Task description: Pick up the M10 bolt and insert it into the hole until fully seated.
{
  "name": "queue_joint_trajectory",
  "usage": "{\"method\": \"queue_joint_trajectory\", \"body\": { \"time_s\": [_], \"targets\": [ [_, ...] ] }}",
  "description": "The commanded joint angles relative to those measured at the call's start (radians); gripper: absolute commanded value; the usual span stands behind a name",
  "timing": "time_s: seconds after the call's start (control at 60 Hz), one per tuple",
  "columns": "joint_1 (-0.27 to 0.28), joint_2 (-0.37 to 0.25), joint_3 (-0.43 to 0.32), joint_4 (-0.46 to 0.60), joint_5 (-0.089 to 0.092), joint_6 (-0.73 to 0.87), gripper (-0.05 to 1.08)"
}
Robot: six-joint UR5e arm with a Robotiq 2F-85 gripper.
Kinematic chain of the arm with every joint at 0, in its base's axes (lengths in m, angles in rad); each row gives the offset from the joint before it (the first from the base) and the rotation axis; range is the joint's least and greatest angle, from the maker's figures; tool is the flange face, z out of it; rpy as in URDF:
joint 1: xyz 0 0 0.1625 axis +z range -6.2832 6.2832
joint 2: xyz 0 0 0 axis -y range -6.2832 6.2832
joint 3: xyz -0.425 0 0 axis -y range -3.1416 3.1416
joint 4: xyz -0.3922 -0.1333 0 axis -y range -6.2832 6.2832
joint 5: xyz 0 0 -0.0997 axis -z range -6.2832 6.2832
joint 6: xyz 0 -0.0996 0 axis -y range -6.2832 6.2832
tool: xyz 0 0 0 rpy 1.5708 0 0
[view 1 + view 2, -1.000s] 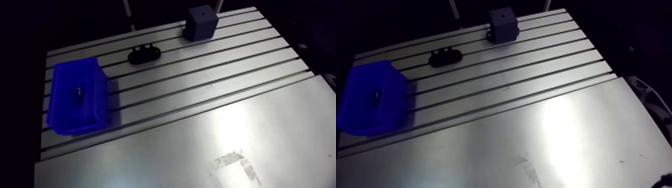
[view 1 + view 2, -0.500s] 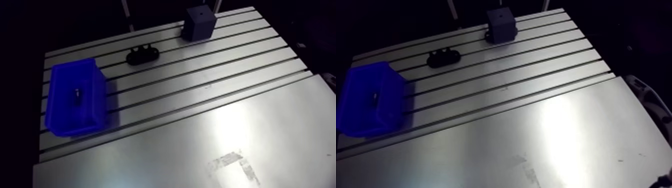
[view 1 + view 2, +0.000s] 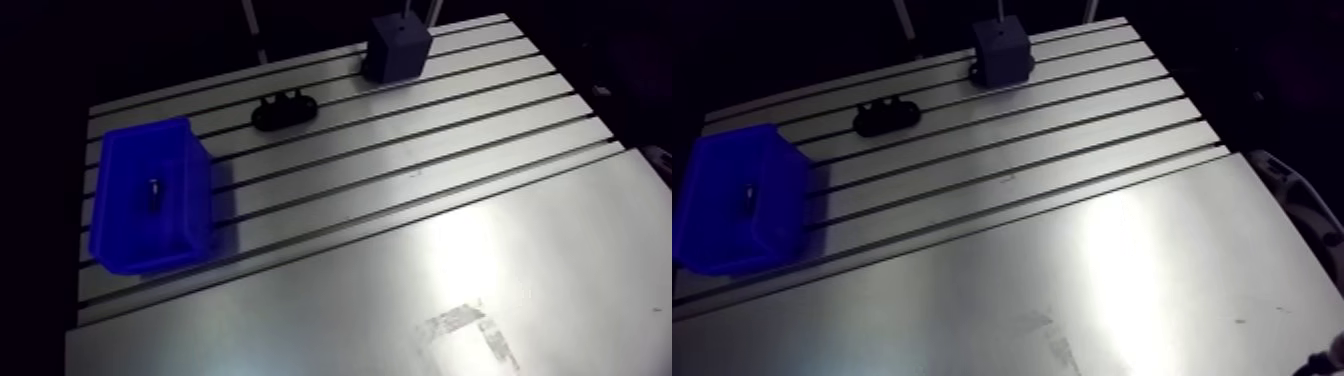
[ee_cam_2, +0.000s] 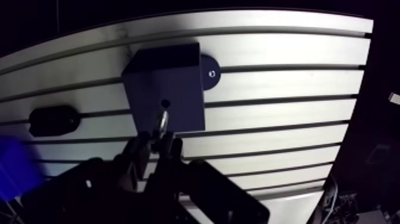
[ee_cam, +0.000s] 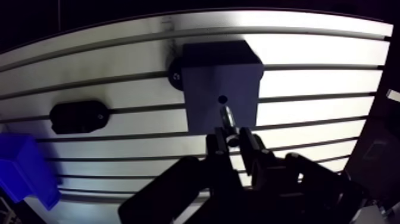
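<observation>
In the wrist view my gripper (image 5: 232, 140) is shut on the M10 bolt (image 5: 228, 117), a shiny metal shank sticking out ahead of the fingertips. The bolt's tip sits just short of the small round hole (image 5: 222, 99) in the top of the dark grey block (image 5: 220, 71). It looks slightly off to one side of the hole. In the arm view the same block (image 3: 398, 45) stands at the far edge of the slotted table (image 3: 420, 150). The gripper does not show there.
A blue bin (image 3: 150, 205) sits at the table's left side with a small dark part (image 3: 155, 188) inside. A black bracket (image 3: 285, 108) lies between the bin and the block. A smooth plate (image 3: 450, 290) covers the near half of the table.
The arm view has shifted slightly, so the camera moved a little. Bin, bracket and block keep their places on the table.
</observation>
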Motion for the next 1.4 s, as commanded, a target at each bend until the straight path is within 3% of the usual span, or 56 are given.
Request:
{"method": "queue_joint_trajectory", "body": {
  "time_s": [0.017, 1.4],
  "targets": [
    [0.001, 0.000, 0.003, -0.021, 0.002, -0.002, 1.08],
    [0.001, -0.002, 0.036, -0.030, 0.000, 0.001, 1.08]
  ]
}}
